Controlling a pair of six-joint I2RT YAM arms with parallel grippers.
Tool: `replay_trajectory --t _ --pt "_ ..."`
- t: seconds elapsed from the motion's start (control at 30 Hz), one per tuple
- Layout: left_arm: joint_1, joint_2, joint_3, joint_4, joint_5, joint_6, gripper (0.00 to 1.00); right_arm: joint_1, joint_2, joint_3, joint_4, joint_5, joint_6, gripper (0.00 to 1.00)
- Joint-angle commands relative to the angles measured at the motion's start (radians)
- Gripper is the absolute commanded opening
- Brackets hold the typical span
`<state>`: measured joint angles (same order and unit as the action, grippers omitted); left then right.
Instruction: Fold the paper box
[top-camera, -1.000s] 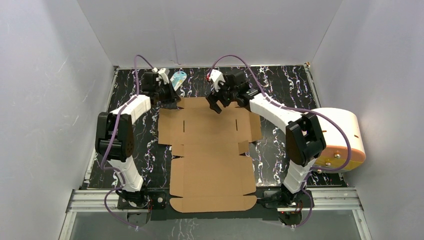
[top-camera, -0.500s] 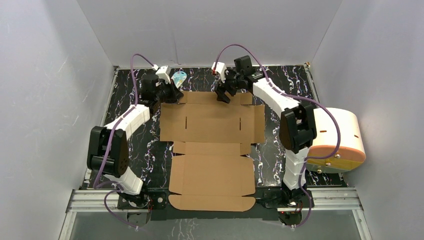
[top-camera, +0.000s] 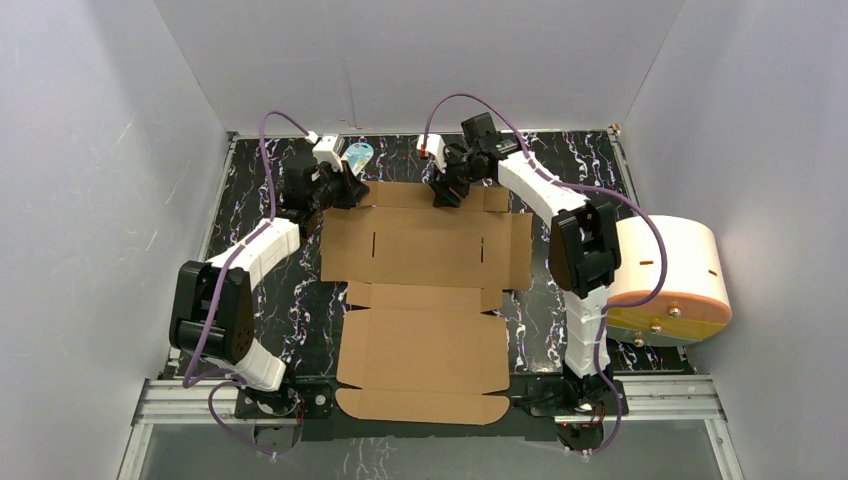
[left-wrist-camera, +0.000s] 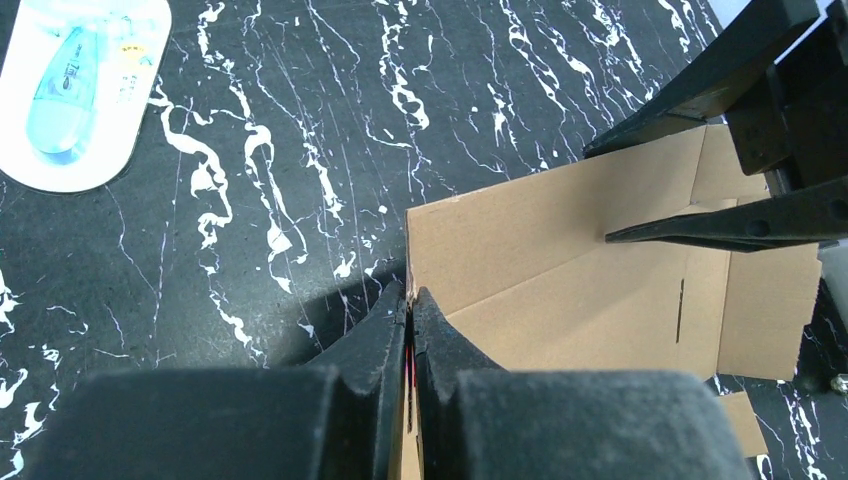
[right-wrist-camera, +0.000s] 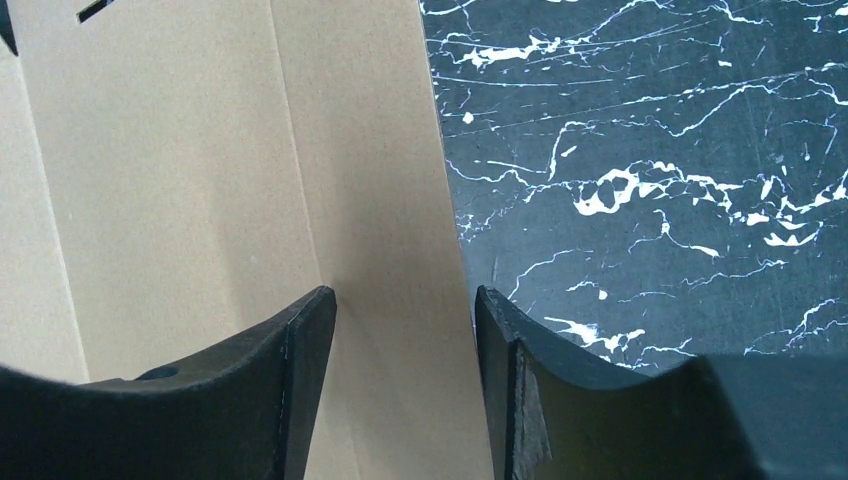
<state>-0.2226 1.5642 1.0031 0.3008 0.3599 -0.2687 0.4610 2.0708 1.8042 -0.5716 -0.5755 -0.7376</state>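
The paper box (top-camera: 425, 290) is a flat brown cardboard sheet with flaps and slits, lying on the black marbled table. My left gripper (top-camera: 345, 190) is at its far left corner. In the left wrist view the left gripper (left-wrist-camera: 410, 300) is shut on the far flap's left edge (left-wrist-camera: 560, 260). My right gripper (top-camera: 446, 190) is at the far edge, right of centre. In the right wrist view the right gripper (right-wrist-camera: 400, 310) is open, its fingers (right-wrist-camera: 310, 340) straddling the edge strip of the far flap (right-wrist-camera: 380, 200). The right gripper's black fingers (left-wrist-camera: 720, 225) also show in the left wrist view.
A small white-and-blue oval item (top-camera: 357, 156) lies at the back just beyond the left gripper, and it shows in the left wrist view (left-wrist-camera: 80, 90). A cream cylinder with an orange base (top-camera: 670, 280) lies at the right edge. Grey walls enclose the table (top-camera: 260, 170).
Both arms are still at the sheet's far edge. The left gripper still sits at the far left corner, the right at the far flap. The sheet's far edge lies slightly farther back.
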Motion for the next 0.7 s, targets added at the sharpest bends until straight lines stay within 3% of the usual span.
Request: replay_trajectory --t 0.0,0.27,0.4,0.67 --pt "-0.008 -0.071 -0.022 0.089 0.018 0.026 0.00 0.004 0.015 0.075 -0.076 -0.075 -0.064 0.59" --pt "-0.011 -0.073 -0.018 0.070 -0.002 0.025 0.02 0.004 0.045 0.171 -0.187 -0.100 -0.114 0.37" --pt "-0.012 -0.073 -0.011 0.067 -0.009 0.008 0.08 0.004 0.015 0.166 -0.192 -0.098 -0.153 0.05" --pt "-0.011 -0.081 0.023 0.023 -0.021 -0.052 0.18 0.046 -0.115 0.047 -0.081 0.044 -0.235 0.03"
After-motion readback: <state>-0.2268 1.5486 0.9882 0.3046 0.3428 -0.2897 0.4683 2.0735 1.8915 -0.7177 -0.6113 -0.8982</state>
